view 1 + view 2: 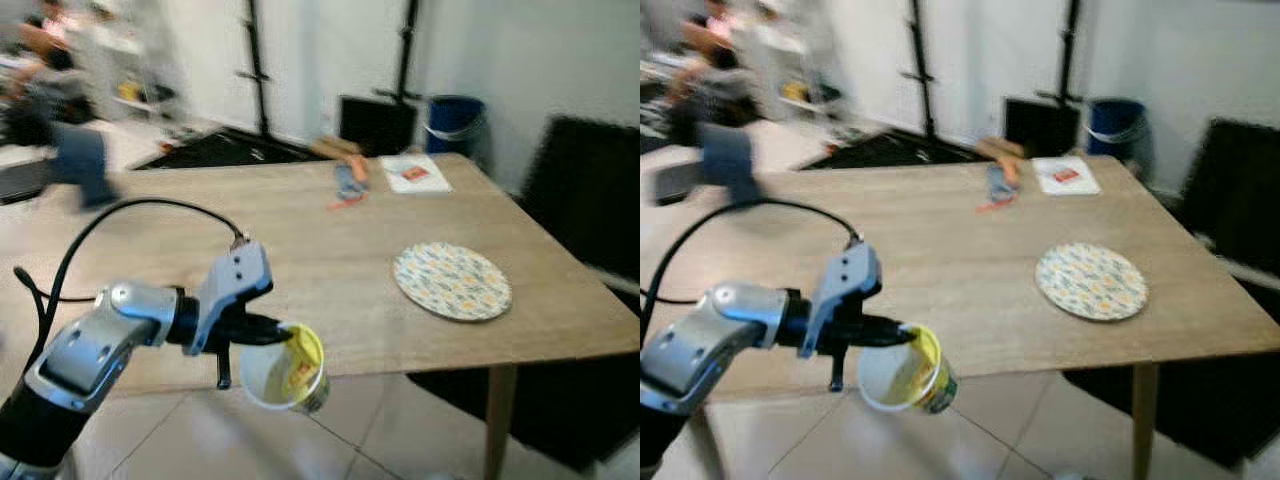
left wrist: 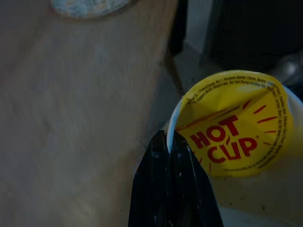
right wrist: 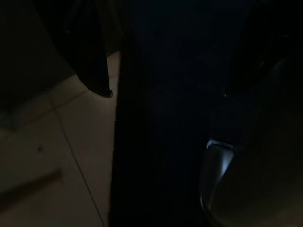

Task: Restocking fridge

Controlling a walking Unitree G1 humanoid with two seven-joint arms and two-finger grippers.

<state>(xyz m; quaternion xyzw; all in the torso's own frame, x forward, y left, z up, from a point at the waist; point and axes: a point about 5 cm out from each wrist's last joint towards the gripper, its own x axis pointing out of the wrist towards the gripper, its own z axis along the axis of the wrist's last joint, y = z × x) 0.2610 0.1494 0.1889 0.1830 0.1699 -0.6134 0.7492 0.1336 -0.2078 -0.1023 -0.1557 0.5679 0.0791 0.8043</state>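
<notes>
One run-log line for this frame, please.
left gripper: shut on rim of white noodle cup with yellow peeled lid | cup: tilted, off wooden table edge | patterned round plate: on table

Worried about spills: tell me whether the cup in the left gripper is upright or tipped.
Tipped. The cup lies nearly on its side, mouth facing the camera, its yellow lid peeled back. The left gripper pinches its rim just off the table edge.

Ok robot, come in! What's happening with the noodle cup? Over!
Left gripper pinching the cup by its rim, held just off the table edge. Right arm moving. Patterned plate on the table, off to the side.
</notes>
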